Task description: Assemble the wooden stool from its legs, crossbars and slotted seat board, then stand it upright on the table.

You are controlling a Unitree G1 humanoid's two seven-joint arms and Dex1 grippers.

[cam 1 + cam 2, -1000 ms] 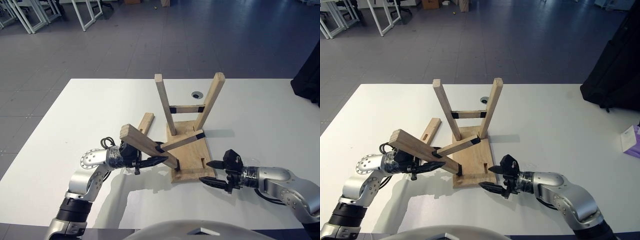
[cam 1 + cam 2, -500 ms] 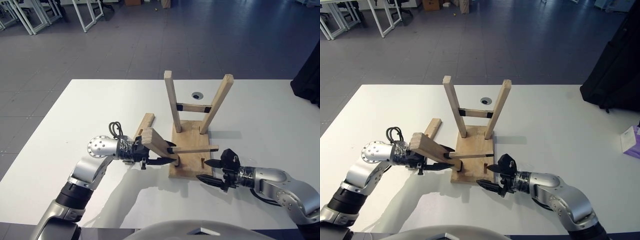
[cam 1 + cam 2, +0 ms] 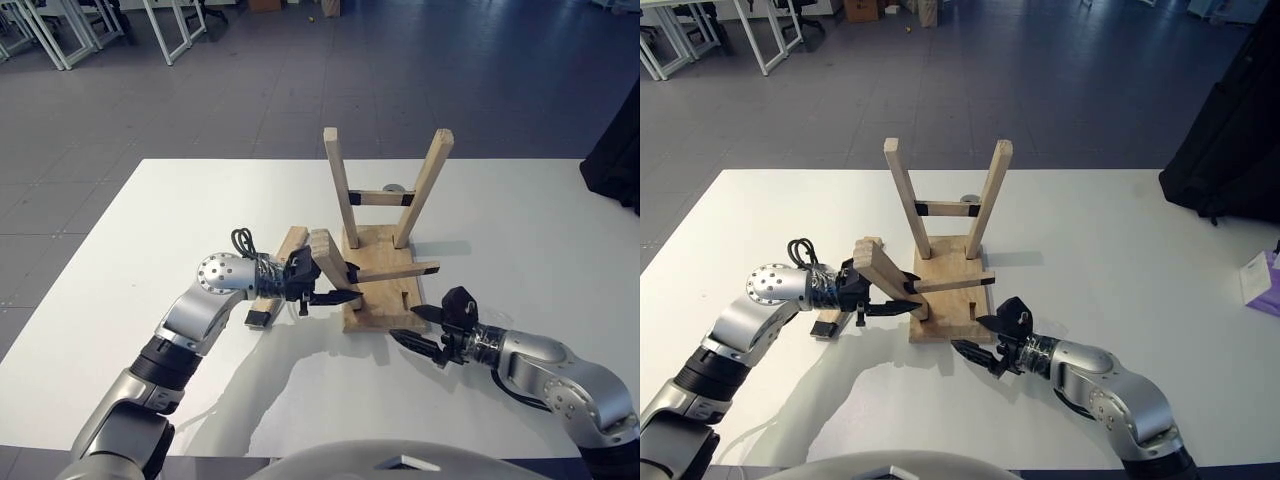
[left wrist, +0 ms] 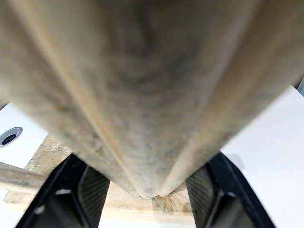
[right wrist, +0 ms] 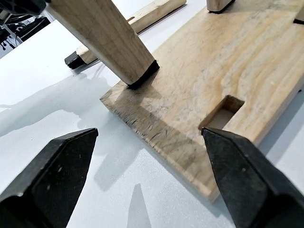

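Tips the leg steeper than before, clamped in the left gripper, foot on the seat board's near-left corner, middle of the table. Holds the right gripper spread open off its near edge. From the right wrist: an empty slot.

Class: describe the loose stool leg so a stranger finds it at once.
On the white table, find the seat board lying flat. Just left of it, passing under the left gripper, is the loose leg. Unlike the other legs, it lies flat on the tabletop.
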